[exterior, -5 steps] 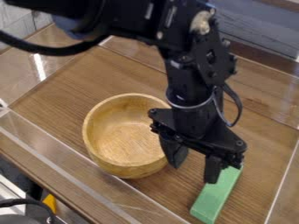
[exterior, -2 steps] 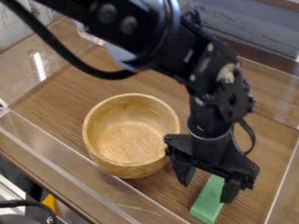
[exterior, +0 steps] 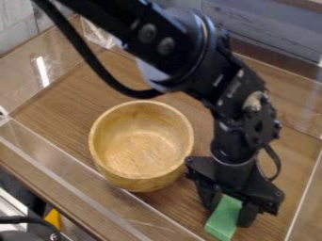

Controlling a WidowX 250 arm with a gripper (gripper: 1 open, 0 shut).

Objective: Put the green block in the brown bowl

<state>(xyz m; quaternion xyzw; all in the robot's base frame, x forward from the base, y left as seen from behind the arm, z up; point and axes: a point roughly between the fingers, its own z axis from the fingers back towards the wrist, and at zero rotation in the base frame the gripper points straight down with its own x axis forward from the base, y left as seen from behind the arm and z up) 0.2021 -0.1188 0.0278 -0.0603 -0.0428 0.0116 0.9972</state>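
The green block [exterior: 225, 221] lies flat on the wooden table to the lower right of the brown bowl [exterior: 141, 143]. My gripper [exterior: 232, 207] has come down over the block's far end. Its two dark fingers [exterior: 205, 198] straddle the block, one on each side. The jaws are still apart, and I cannot make out whether they touch the block. The block's near end pokes out below the fingers. The bowl is upright and empty, about a finger's width to the left of the gripper.
The black arm [exterior: 176, 56] reaches in from the upper left, above the bowl's far side. A clear plastic wall [exterior: 75, 202] runs along the table's front and left edges. The block lies close to the table's front right edge.
The gripper has moved right and down from beside the bowl onto the green block. Its jaws have narrowed around the block. The block and bowl have not moved.
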